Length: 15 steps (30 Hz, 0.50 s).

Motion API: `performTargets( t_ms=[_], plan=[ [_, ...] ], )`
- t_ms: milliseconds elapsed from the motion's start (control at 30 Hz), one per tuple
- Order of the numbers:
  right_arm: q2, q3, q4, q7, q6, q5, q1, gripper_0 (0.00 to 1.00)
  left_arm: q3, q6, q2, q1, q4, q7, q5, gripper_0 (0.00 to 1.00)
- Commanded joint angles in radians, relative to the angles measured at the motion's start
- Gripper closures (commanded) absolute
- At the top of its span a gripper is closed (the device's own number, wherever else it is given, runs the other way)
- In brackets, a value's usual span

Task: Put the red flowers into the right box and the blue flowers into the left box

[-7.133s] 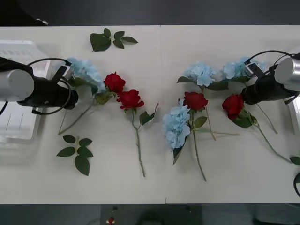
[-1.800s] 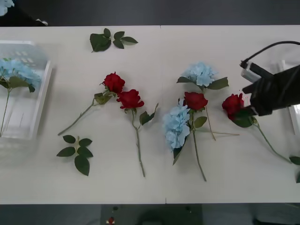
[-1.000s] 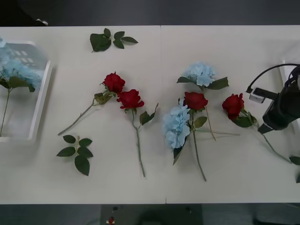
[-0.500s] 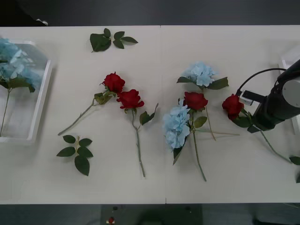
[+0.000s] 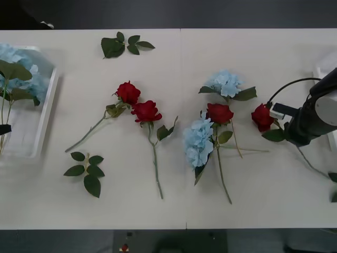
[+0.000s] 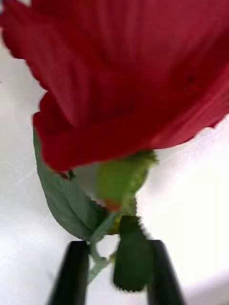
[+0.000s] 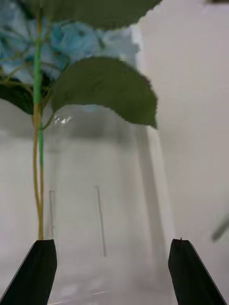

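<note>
Right gripper (image 6: 114,271): at the right side of the worktop (image 5: 179,211), its black fingers (image 6: 71,274) closing around the stem of the rightmost rose (image 5: 261,117), just below the bloom. In the right wrist view the bloom (image 6: 129,71) hangs directly ahead of the fingers, with a leaf (image 6: 67,205) and the green calyx between them. In the front view this rose's stem trails toward the worktop's right edge.

Left gripper (image 7: 112,271): over the left box (image 5: 45,118) at the worktop's far left. Fingers (image 7: 36,279) spread wide, nothing between them. A green stem (image 7: 37,143) runs beside one finger; I cannot tell whether it touches. The stem belongs to the blue flowers in the box (image 5: 18,71), whose pale clusters and broad leaves lie at its far end.

Right box (image 5: 322,68): a white corner shows at the right edge of the front view, beyond the right arm.

On the worktop:
- Two roses (image 5: 138,103) left of centre, blooms just beside each other, stems spreading toward the near edge.
- One rose (image 5: 219,113) right of centre, its stem running toward the near edge.
- One blue flower (image 5: 225,82) just beyond that rose.
- One blue flower (image 5: 199,141) just left of that rose's stem, touching it.
- Leaf sprig (image 5: 121,45) near the far edge.
- Leaf sprig (image 5: 87,169) near the left box, on the near side.
</note>
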Motion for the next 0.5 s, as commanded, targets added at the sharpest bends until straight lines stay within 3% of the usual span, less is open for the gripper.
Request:
performTargets(
  t_ms=[33, 233, 433, 500],
  plan=[
    [0.019, -0.011, -0.005, -0.05, -0.01, 0.015, 0.006, 1.0, 0.06, 0.162, 0.023, -0.012, -0.168, -0.028, 0.043, 0.33],
    [0.019, -0.011, -0.005, -0.058, -0.03, 0.032, 0.012, 1.0, -0.005, 0.297, 0.03, -0.116, -0.307, -0.012, 0.062, 0.3],
    [0.017, -0.017, -0.008, -0.064, -0.029, 0.026, 0.013, 1.0, -0.284, 0.279, 0.058, -0.29, -0.393, 0.133, -0.067, 0.08],
    [0.009, -0.028, -0.015, -0.067, -0.024, 0.019, 0.013, 1.0, -0.374, 0.254, 0.057, -0.337, -0.393, 0.186, -0.122, 0.06]
  ],
)
